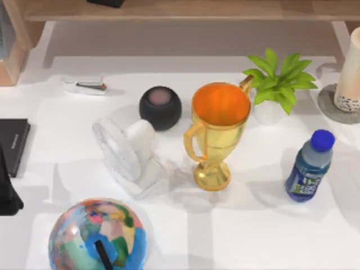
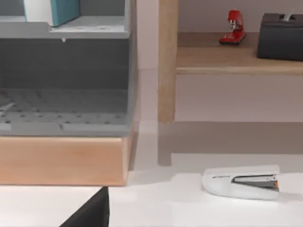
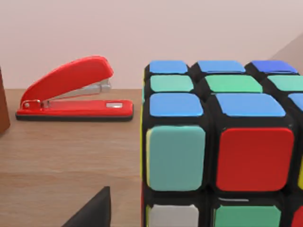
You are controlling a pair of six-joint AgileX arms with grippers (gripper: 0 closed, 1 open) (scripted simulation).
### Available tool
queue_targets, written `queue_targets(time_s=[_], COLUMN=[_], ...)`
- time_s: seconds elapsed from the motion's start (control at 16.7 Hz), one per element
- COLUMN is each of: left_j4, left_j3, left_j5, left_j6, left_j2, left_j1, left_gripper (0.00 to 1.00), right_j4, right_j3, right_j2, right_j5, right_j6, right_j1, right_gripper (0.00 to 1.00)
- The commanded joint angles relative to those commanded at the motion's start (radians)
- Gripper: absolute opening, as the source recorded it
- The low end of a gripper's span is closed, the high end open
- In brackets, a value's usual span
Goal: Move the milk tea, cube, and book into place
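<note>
The cube [image 3: 222,146] looms very close in the right wrist view, on a wooden shelf board [image 3: 57,161] beside a red stapler [image 3: 71,90]. A dark part of my right gripper [image 3: 92,210] shows just beside the cube, with a gap between them. The milk tea [image 1: 350,79] stands upright on a grey coaster [image 1: 329,107] at the table's far right. The teal book [image 2: 61,10] stands in the upper level of a grey organiser [image 2: 66,71]. My left arm [image 1: 8,191] is parked at the table's left edge, and part of its gripper [image 2: 90,213] shows in its wrist view.
Across the table stand a gold trophy [image 1: 216,135], a white fan [image 1: 132,154], a black speaker [image 1: 161,107], a potted plant [image 1: 278,84], a blue-capped bottle [image 1: 309,166] and a globe [image 1: 98,236]. A white stapler [image 1: 87,86] and a thin black book [image 1: 11,143] lie at the left.
</note>
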Motion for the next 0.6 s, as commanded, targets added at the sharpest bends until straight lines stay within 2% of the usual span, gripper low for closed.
queue_targets(time_s=[0.3,0.6], left_j4=[0.0,0.0], left_j3=[0.0,0.0], left_j5=[0.0,0.0], left_j6=[0.0,0.0], left_j2=[0.0,0.0], left_j1=[0.0,0.0], left_gripper=[1.0,1.0], right_j4=[-0.006,-0.019], right_j3=[-0.026,-0.263], right_j2=[-0.021,-0.258], right_j5=[-0.005,-0.047], right_j6=[-0.002,-0.005], right_j1=[-0.012,-0.053], right_gripper=[1.0,1.0])
